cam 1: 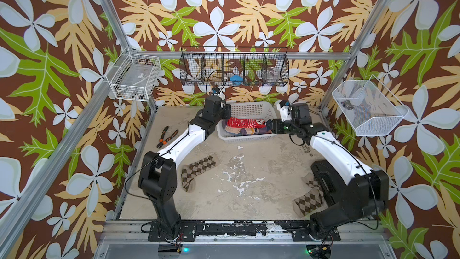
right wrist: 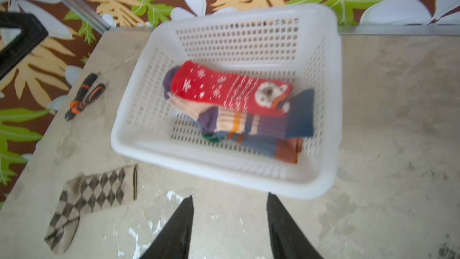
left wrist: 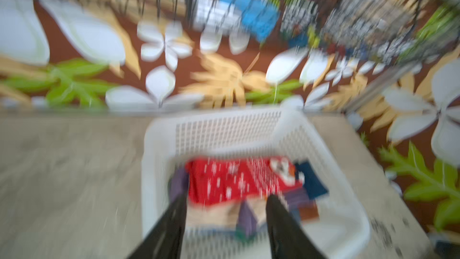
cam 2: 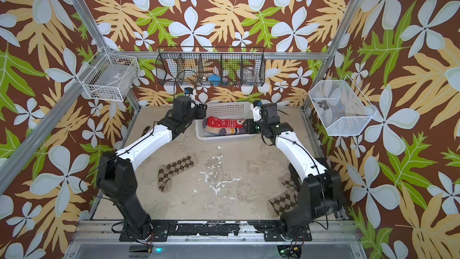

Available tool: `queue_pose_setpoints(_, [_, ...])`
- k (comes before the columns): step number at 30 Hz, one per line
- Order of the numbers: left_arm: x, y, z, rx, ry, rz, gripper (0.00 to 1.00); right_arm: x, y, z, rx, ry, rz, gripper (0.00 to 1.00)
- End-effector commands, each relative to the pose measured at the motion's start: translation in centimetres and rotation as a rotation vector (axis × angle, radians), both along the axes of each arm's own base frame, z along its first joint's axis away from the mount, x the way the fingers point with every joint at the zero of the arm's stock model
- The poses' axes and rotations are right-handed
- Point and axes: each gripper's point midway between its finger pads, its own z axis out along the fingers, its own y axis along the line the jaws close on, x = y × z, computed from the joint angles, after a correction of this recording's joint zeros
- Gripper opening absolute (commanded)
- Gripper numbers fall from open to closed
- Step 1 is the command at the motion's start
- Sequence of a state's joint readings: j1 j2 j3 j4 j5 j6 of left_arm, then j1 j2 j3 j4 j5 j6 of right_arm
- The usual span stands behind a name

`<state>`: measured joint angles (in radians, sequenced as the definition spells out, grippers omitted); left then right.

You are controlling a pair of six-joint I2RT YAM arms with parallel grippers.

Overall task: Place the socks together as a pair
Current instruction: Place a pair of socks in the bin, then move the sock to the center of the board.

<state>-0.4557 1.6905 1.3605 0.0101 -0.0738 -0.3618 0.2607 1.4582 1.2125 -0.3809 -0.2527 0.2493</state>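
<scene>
Two of the socks lay flat on the table (cam 1: 261, 165), well apart from each other, and the rest were piled in a white basket (cam 1: 249, 109) at the far side. At the left, not far from the pliers (cam 1: 167, 137), lay the left argyle sock (cam 1: 196, 173). It had dark and light brown diamonds and was bent at the heel.

The left gripper (left wrist: 227, 198) hung over the left part of the basket, its jaws standing apart with nothing between them. The red snowflake sock (left wrist: 231, 180) lay just below and ahead of it, though this wrist view was blurred. This red sock, with white flakes and a white animal face near the cuff, lay on top of the pile. Under it were a cream sock (right wrist: 224, 120) with a purple toe and an orange band, and a blue sock (right wrist: 258, 145) with a green toe and an orange-brown cuff.

The right gripper (right wrist: 230, 195) was over bare table just outside the basket rim, jaws also apart and empty. The right argyle sock (cam 1: 308, 200) lay at the near right, partly hidden under the right arm (cam 1: 348, 178) and far from both grippers.
</scene>
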Motion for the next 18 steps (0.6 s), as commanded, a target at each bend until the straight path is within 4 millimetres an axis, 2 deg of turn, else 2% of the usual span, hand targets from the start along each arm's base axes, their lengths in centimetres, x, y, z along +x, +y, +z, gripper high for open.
queue_pose_setpoints(1, [-4.8, -3.4, -1.6, -0.117, 0.026, -0.147, 0.55, -2.3, -3.3, -0.7, -0.046, -0.033, -0.137, 0.53])
queue_pose_setpoints(3, [-9.0, -6.7, -3.4, -0.138, 0.063, -0.281, 0.56, -4.8, -5.2, -0.9, -0.008, -0.054, -0.190, 0.53])
queue_pose_setpoints(6, [-15.3, -11.0, -5.0, -0.168, 0.109, -0.462, 0.57, -7.1, -7.8, -1.3, 0.071, -0.091, -0.269, 0.53])
queue_pose_setpoints(8, [-20.0, -13.6, -5.4, -0.221, 0.131, -0.587, 0.59, -8.0, -9.6, -1.8, 0.118, -0.101, -0.320, 0.52])
queue_pose_setpoints(11, [-26.0, -16.9, -5.7, -0.289, 0.176, -0.756, 0.63, -8.4, -11.1, -2.5, 0.196, -0.094, -0.349, 0.51])
queue_pose_setpoints(14, [-30.2, -19.5, -7.1, -0.270, 0.224, -0.851, 0.64, -8.4, -12.2, -2.6, 0.247, -0.095, -0.368, 0.51])
queue_pose_setpoints(18, [-33.2, -22.3, -8.9, -0.243, 0.277, -0.928, 0.64, -8.2, -13.4, -1.6, 0.274, -0.134, -0.397, 0.49])
